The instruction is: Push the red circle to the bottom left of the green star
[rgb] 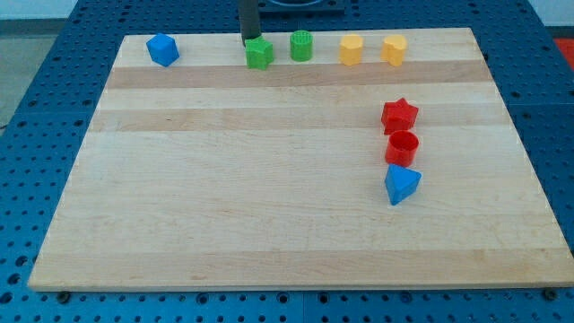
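tip (247, 42) touching green star (260, 54), board (269, 224) top edge.

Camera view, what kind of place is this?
Probably a robotics lab bench: a wooden board of small coloured blocks, such as the red circle and green star, sits on a blue perforated table.

Only a short stretch of the arm shows: a straight, dark grey to black rod, smooth and plain, with no visible markings, cables or screws. It ends in my tip (247, 41), blunt and as dark as the shaft above it.
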Motion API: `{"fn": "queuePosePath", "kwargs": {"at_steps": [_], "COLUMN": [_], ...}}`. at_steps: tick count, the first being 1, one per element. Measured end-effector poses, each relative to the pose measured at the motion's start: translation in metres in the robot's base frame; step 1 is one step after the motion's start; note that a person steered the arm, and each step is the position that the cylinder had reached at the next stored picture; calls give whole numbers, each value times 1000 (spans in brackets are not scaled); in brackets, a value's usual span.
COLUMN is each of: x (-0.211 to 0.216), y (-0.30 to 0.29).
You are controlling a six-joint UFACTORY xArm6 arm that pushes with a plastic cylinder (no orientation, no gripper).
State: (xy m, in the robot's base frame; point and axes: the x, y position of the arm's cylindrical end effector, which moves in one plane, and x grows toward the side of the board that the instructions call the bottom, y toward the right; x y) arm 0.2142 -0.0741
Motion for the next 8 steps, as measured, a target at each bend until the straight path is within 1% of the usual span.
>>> {"fn": "queuePosePath", "kwargs": {"at_steps": [1, 2, 4, 5, 6, 7, 8], "x": [65, 106, 106, 112, 112, 144, 198], "y": [5, 45, 53, 141, 242, 332, 331]}}
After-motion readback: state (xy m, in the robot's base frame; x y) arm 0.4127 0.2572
